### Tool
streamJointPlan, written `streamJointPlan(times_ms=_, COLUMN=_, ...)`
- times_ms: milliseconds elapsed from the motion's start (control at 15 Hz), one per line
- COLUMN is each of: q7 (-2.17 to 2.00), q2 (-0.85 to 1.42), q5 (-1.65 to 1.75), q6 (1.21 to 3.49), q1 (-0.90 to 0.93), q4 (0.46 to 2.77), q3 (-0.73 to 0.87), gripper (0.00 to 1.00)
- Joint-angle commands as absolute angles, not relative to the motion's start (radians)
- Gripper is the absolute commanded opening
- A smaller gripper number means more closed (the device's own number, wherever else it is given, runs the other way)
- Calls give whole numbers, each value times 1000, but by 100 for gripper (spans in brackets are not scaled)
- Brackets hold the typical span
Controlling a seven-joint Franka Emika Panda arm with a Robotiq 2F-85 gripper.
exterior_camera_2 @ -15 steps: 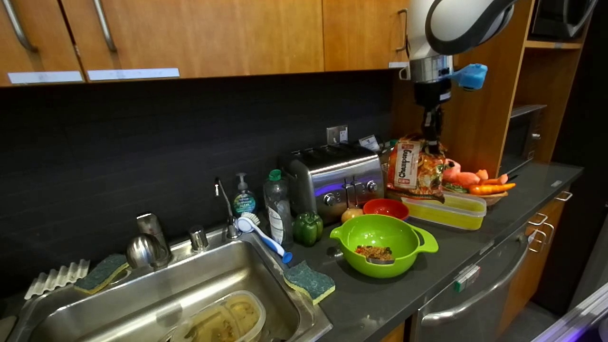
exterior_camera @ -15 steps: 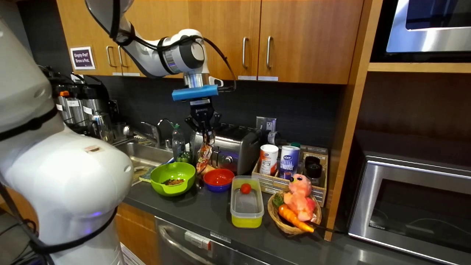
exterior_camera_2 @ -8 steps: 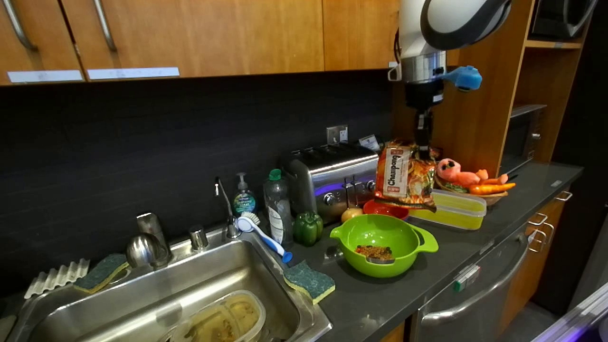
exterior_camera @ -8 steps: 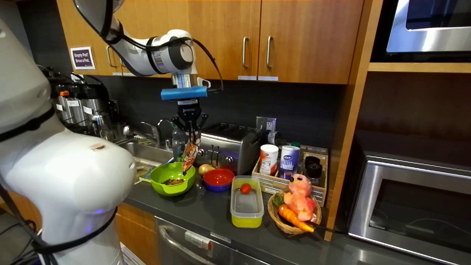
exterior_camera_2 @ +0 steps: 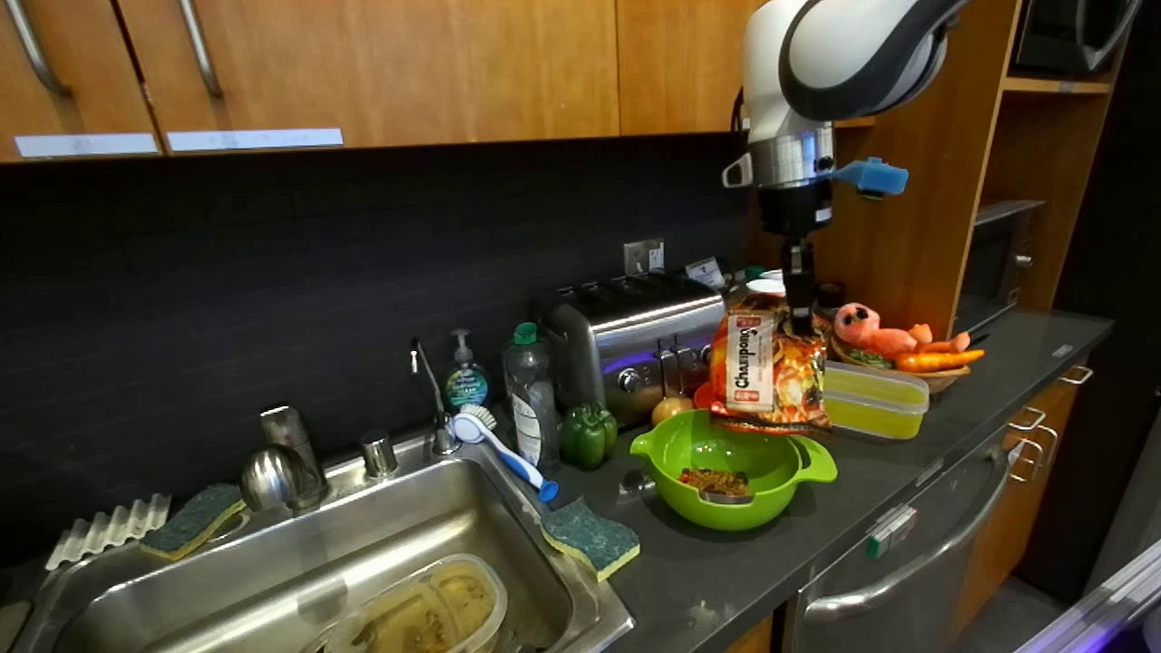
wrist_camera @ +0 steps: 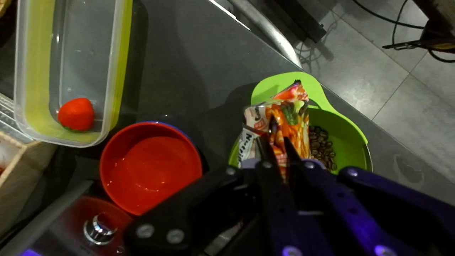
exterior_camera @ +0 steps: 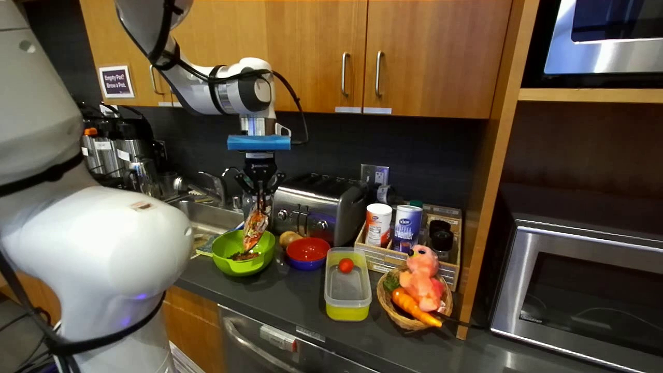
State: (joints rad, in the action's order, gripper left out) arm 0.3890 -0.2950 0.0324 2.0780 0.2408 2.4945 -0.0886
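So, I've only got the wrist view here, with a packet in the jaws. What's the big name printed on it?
Observer: In an exterior view, the packet reads "Champong".
Operator: And what am I missing on the counter near the green bowl?
Observer: A sponge lies between it and the sink.
Operator: OK, and past the yellow tub?
Observer: A pink soft toy is in a basket.

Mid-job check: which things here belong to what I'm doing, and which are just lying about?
In the job, it seems:
gripper
Champong packet, gripped
green bowl, below the packet

Likely just lying about:
toaster
green pepper
red bowl
yellow container
carrot
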Motion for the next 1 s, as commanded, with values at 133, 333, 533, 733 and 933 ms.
streamJointPlan(times_ms=133, q7=440, q2=-208, q5=7, q6=2088, q1=252, q4=2424, q3=-110, gripper=2)
streamJointPlan(times_ms=333, q7=442, q2=-158, q5=10, q6=2100, q1=252, q4=2379, q3=-129, gripper=2)
streamJointPlan(times_ms=533, q7=443, q2=-118, q5=13, q6=2103, q1=247, q4=2343, q3=-144, gripper=2)
streamJointPlan(times_ms=733, q7=443, q2=-82, q5=10, q6=2108, q1=236, q4=2323, q3=-146, gripper=2)
streamJointPlan(times_ms=933, q7=445, q2=-52, q5=11, q6=2111, q1=225, q4=2316, q3=-146, gripper=2)
